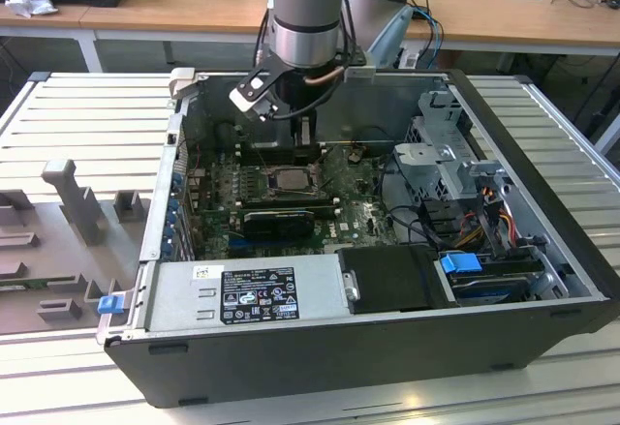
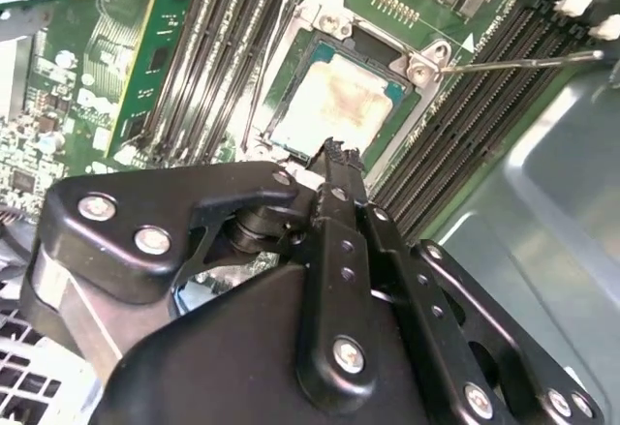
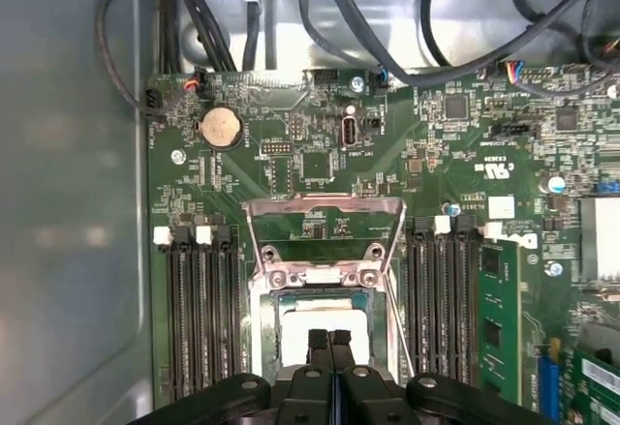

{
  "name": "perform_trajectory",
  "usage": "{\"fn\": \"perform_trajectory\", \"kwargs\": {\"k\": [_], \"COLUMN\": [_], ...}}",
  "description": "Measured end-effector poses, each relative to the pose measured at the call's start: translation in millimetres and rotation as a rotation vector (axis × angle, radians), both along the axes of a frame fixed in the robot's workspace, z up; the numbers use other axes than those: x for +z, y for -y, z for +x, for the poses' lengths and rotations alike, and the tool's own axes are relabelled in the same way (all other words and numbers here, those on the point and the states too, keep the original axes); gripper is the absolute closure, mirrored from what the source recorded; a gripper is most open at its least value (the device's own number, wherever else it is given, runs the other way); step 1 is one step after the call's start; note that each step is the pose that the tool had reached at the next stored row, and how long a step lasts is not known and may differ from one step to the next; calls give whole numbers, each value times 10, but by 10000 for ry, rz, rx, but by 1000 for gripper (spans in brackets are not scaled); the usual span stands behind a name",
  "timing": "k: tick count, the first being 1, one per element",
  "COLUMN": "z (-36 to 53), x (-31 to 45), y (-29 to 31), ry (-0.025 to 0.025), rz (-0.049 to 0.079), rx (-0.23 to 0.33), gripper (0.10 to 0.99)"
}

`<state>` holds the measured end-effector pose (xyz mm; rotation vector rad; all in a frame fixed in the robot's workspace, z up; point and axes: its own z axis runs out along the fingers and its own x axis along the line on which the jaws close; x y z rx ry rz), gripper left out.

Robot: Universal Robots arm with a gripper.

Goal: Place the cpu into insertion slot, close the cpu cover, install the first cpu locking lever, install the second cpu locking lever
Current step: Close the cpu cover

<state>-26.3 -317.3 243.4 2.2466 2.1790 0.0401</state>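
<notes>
On the ribbed metal desk [image 1: 68,125] stood an open computer case [image 1: 339,357]. Inside it, the cpu [image 2: 339,106] lay seated in the insertion slot [image 3: 262,338], right beneath the claw [image 3: 329,338], which was clenched tight on nothing.

We find even, diffuse overhead light in the exterior view. The ribbed table [image 1: 77,115] reads bright, and the inside of the computer case [image 1: 387,357] lies in moderate shadow. In the second wrist view the cpu [image 2: 334,106] shows a pale glare patch and the black gripper [image 2: 334,149] carries soft highlights. In the first wrist view the case wall [image 3: 68,202] reads as a blurred grey sheen.
</notes>
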Motion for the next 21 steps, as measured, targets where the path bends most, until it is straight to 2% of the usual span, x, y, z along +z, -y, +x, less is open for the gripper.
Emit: {"fn": "perform_trajectory", "kwargs": {"k": [6, 8, 14, 16, 17, 19, 21], "z": [0, 0, 0, 4, 24, 77, 143], "x": [139, 265, 454, 469, 469, 470, 470], "y": [0, 0, 0, 0, 0, 0, 0], "ry": [0, 0, -1, -1, -21, -61, -78], "rz": [1, 0, -4, -2, -2, -4, -4], "rx": [0, 0, 1, 4, 2, -1, 0], "gripper": [980, 980, 980, 980, 980, 980, 980]}}
